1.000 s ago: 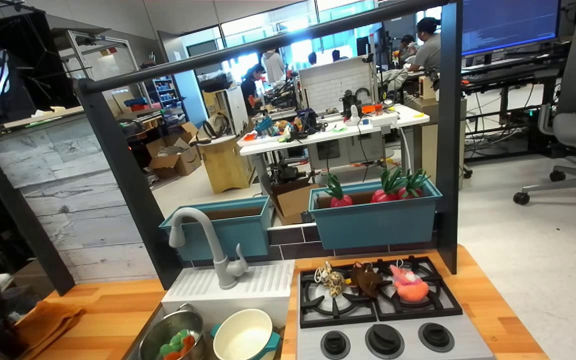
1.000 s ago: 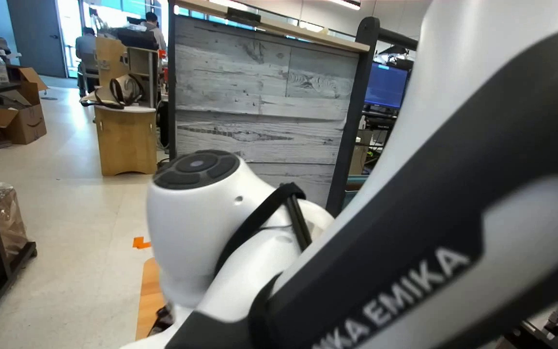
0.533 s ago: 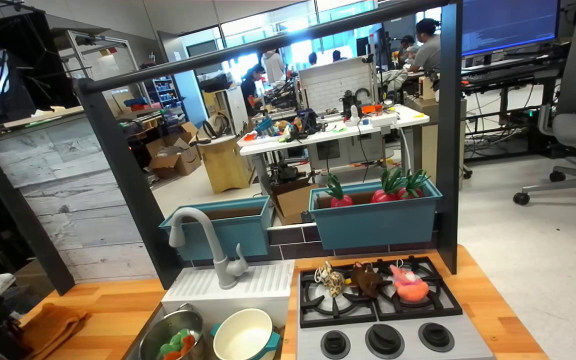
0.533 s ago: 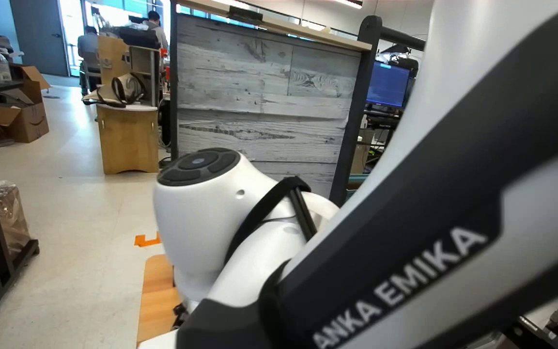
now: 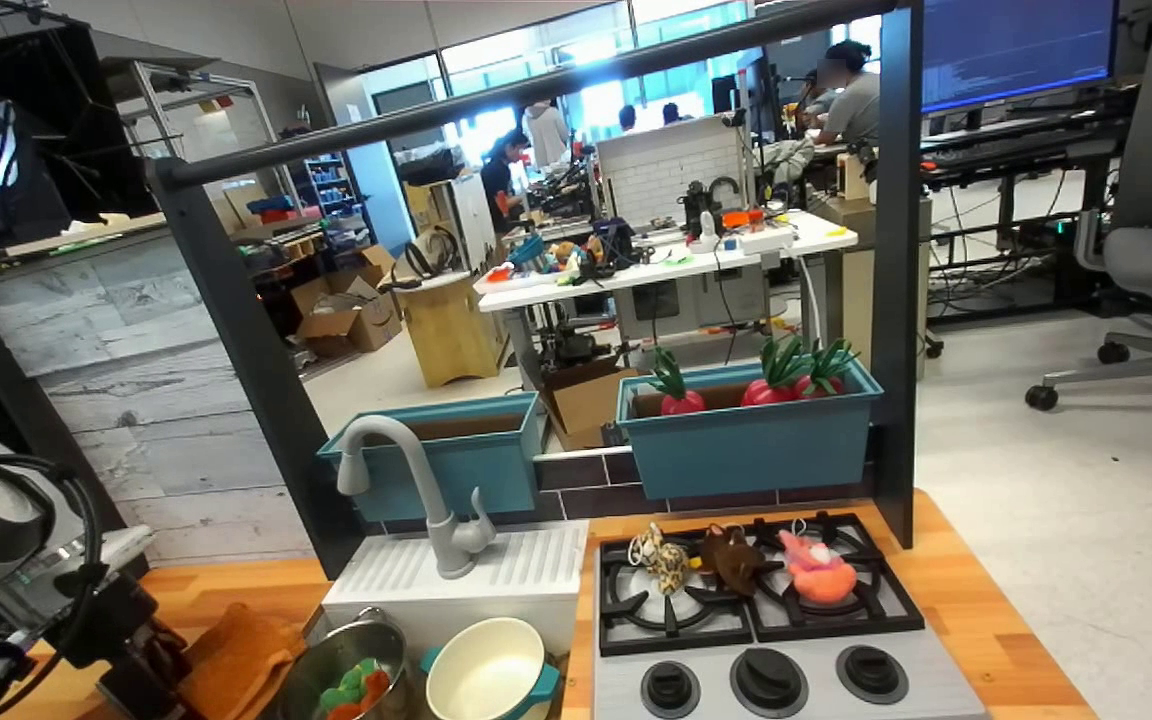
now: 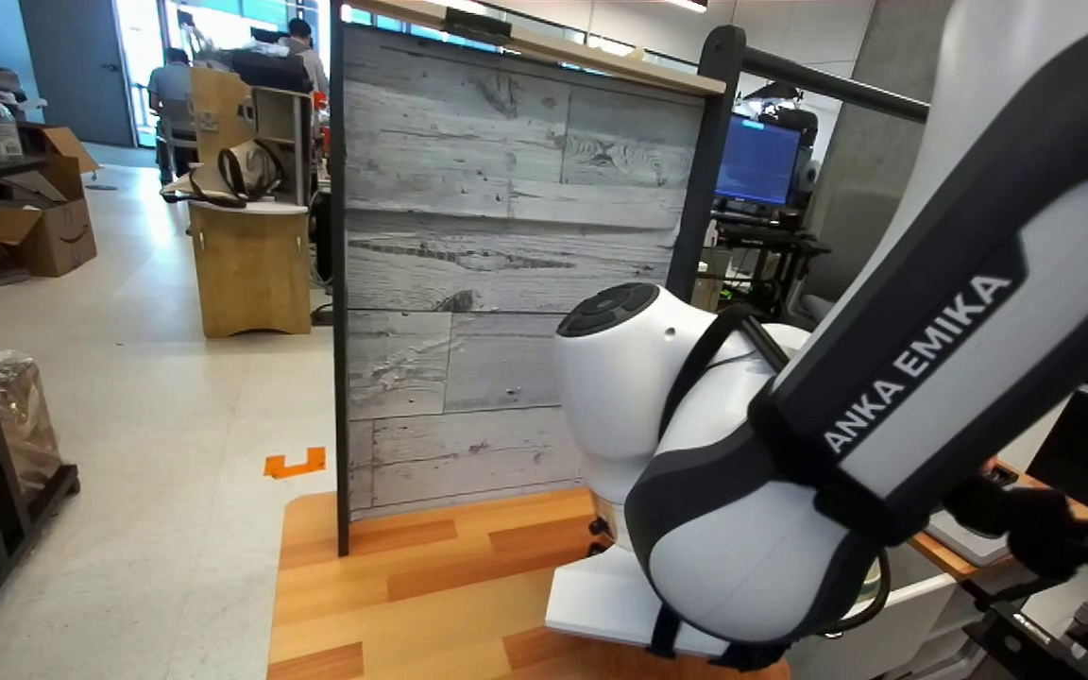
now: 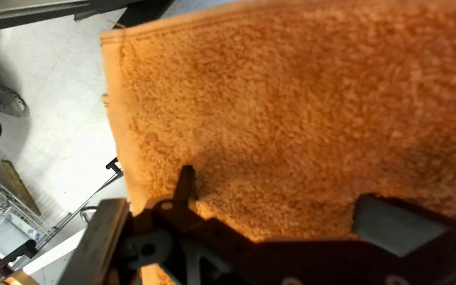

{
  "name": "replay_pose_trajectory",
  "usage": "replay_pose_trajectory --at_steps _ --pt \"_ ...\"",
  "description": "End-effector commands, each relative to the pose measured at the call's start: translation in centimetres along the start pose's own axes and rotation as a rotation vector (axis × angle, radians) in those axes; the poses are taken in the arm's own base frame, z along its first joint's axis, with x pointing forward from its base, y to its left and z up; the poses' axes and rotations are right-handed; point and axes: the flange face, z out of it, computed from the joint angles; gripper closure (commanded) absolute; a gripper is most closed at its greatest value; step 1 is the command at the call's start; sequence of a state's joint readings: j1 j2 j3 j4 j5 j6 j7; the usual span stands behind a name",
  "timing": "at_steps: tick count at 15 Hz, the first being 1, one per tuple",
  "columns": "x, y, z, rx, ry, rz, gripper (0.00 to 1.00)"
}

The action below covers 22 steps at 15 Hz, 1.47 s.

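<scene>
Orange terry-cloth towel (image 7: 291,107): filled wrist frame's upper right | Black two-finger gripper (image 7: 276,184): jaws stood wide, unclenched, presumably for towel bulk | Contact: unclear

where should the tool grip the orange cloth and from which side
The orange cloth is likely best pinched at its hemmed corner, from the wrist view's left: floor shows past that edge, while the broad face looks too flat to pinch.
</scene>
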State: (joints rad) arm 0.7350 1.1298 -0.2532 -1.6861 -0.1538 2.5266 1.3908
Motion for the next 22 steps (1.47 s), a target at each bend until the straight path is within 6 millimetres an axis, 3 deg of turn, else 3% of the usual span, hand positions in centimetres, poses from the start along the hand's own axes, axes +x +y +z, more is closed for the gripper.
replay_pose_trajectory --at_steps 1,3,6,9,12,16,18,20,22 --pt "-1.6 -1.1 -0.1 0.023 -0.035 -0.031 0.00" --pt "-3.0 -3.5 -1.7 0.090 -0.055 -0.042 0.00" --pt "-5.7 -7.5 -5.7 0.206 -0.099 -0.041 0.00" --pt "-6.1 -10.1 -7.7 0.285 -0.129 -0.006 0.00" --pt "-2.8 -9.6 -4.7 0.261 -0.107 0.080 0.00" --pt "4.3 -3.9 1.6 0.144 -0.080 0.297 0.00" --pt "7.8 -1.4 3.3 0.120 -0.065 0.381 0.00" --pt "8.7 -1.4 4.0 0.126 -0.052 0.381 0.00" --pt "6.7 -3.3 3.0 0.170 -0.039 0.319 0.00"
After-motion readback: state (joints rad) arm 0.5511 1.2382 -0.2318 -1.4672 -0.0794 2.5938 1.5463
